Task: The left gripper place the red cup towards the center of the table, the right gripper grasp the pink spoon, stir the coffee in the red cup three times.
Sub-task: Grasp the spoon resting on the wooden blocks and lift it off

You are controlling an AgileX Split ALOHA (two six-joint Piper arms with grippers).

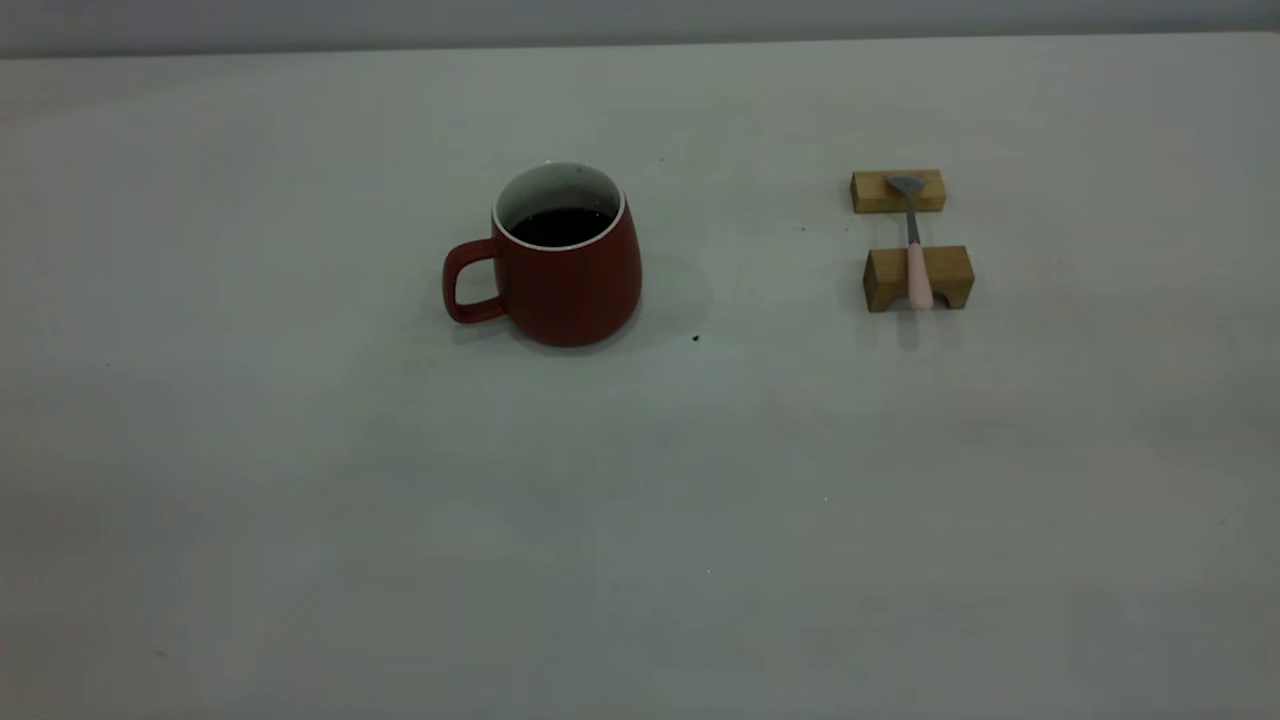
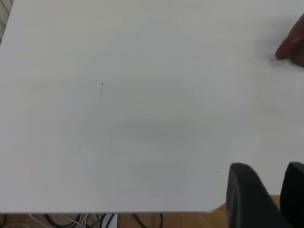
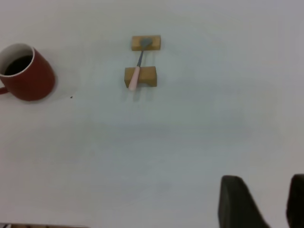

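The red cup stands upright near the middle of the table, its handle pointing left and dark coffee inside. The pink spoon lies across two wooden blocks to the cup's right, bowl on the far block. Neither gripper shows in the exterior view. My left gripper is open over bare table near an edge, and only a sliver of the cup shows far off. My right gripper is open and empty, well short of the spoon and cup.
The far wooden block and the near wooden block hold the spoon above the table. A small dark speck lies just right of the cup. The table's edge, with cables below it, shows in the left wrist view.
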